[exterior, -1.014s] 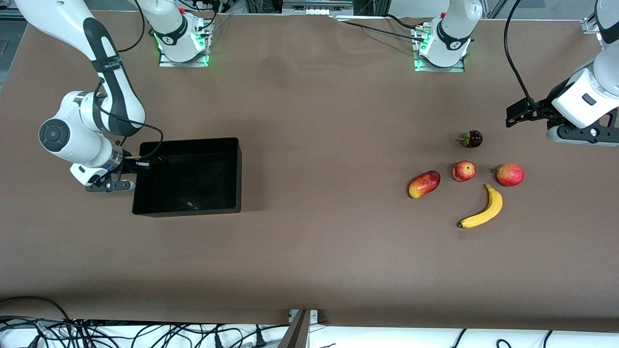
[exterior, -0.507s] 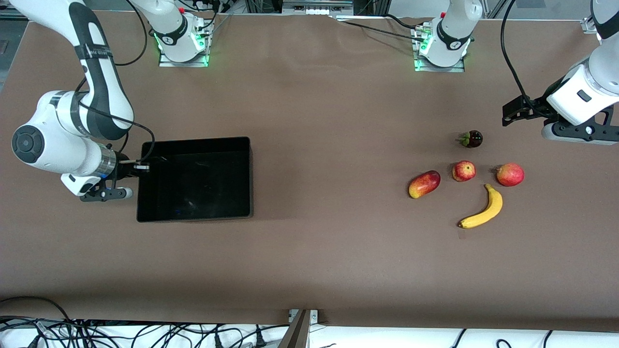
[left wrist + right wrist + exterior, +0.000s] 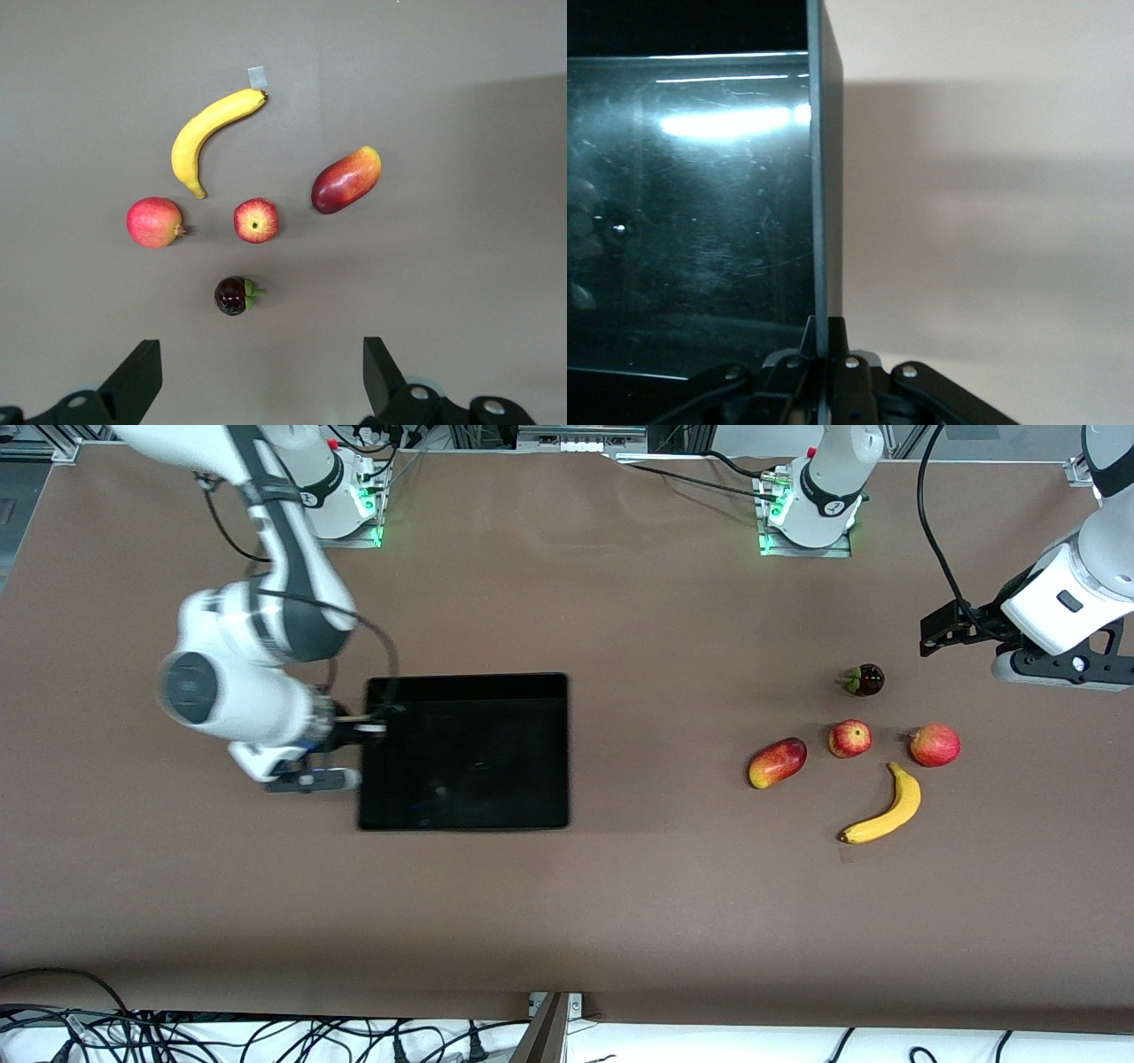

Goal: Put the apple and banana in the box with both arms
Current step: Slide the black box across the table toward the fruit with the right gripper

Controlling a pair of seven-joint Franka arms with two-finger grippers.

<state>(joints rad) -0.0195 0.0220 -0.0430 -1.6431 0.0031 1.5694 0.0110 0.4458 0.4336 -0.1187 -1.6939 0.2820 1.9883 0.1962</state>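
Box (image 3: 469, 753) carried toward the fruit, right hand (image 3: 376, 731) clamped on its wall, left hand (image 3: 930, 633) spread, holding nothing

Fruit, five pieces: one apple (image 3: 850, 739), one banana (image 3: 884, 808), one pinkish-red round fruit (image 3: 935, 745), one red-yellow mango (image 3: 777, 763), one dark mangosteen (image 3: 864, 680); black box (image 3: 462, 819), one; robot arms, two; grippers, two
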